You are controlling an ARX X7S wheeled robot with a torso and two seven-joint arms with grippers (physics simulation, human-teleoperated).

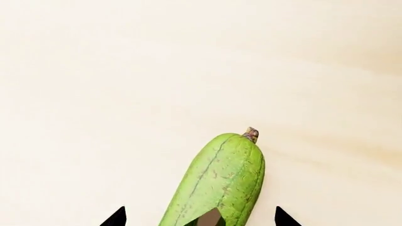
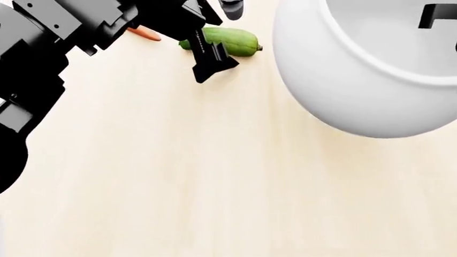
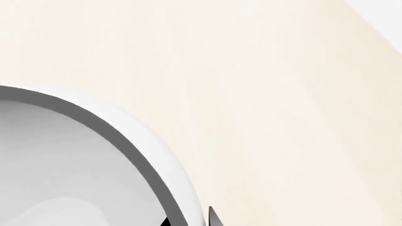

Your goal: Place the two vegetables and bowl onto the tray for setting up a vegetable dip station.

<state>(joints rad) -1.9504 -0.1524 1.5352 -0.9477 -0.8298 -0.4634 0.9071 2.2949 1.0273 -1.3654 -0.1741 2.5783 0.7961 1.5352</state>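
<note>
A plump green vegetable (image 1: 220, 181) lies on the pale wooden table (image 2: 179, 176), framed between the spread tips of the left end effector (image 1: 199, 217), which grips nothing. Beside it sits the carrot (image 2: 145, 33). The white bowl (image 2: 357, 80) appears lifted, its rim pinched by the right end effector (image 3: 188, 221). No tray shows. Judged next: lower and close on the vegetable.

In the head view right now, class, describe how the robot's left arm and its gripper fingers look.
The left arm is built of blocky, angular black segments with grey-lit faces; no cables show. Its left gripper has flat black fingers with wedge-shaped ends; one bears faint, unreadable lettering. In the left wrist view, they appear as pointed black tips.
</note>
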